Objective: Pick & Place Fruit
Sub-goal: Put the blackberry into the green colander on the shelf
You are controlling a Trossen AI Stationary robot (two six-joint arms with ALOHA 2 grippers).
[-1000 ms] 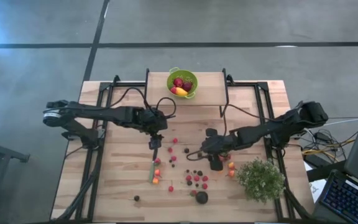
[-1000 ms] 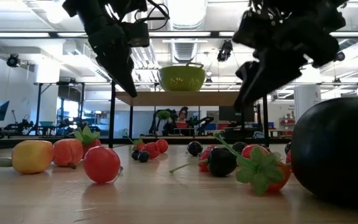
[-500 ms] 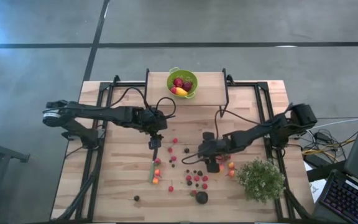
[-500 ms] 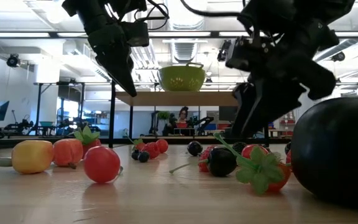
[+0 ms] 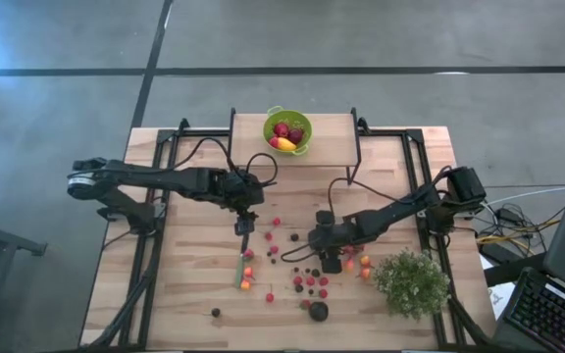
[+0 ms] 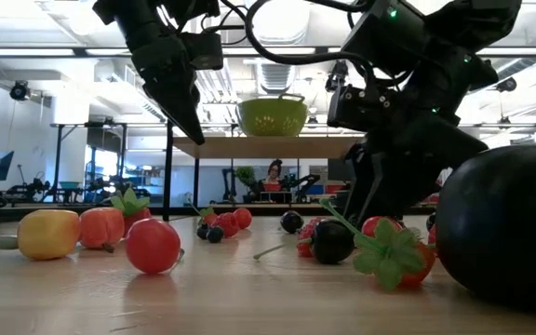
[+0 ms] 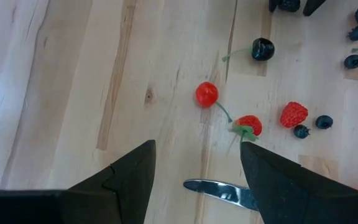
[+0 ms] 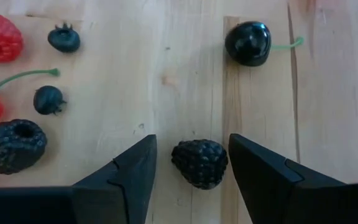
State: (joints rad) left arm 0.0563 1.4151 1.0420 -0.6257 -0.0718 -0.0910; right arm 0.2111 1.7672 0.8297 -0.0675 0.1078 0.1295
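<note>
Small fruit lies scattered on the wooden table (image 5: 194, 196): red berries, dark berries and a few orange pieces. My right gripper (image 8: 192, 137) is open and low over the table, one finger on each side of a blackberry (image 8: 199, 163) that lies on the wood; neither finger plainly touches it. In the high view that gripper (image 5: 314, 242) is right of the table's middle. A dark cherry (image 8: 247, 42) with a green stem lies just beyond it. My left gripper (image 7: 197, 146) hangs open, well above a red cherry (image 7: 206, 94) and a strawberry (image 7: 248, 126).
A green bowl (image 5: 288, 129) with fruit in it stands on a raised shelf at the far edge. A green-handled knife (image 5: 241, 265) lies below my left gripper. A bushy plant (image 5: 410, 282) stands near right, and a big dark round fruit (image 5: 318, 311) lies near the front edge.
My right gripper has come down toward the table and shifted a little toward its left edge, ending low among the dark berries. The fruit has not moved.
</note>
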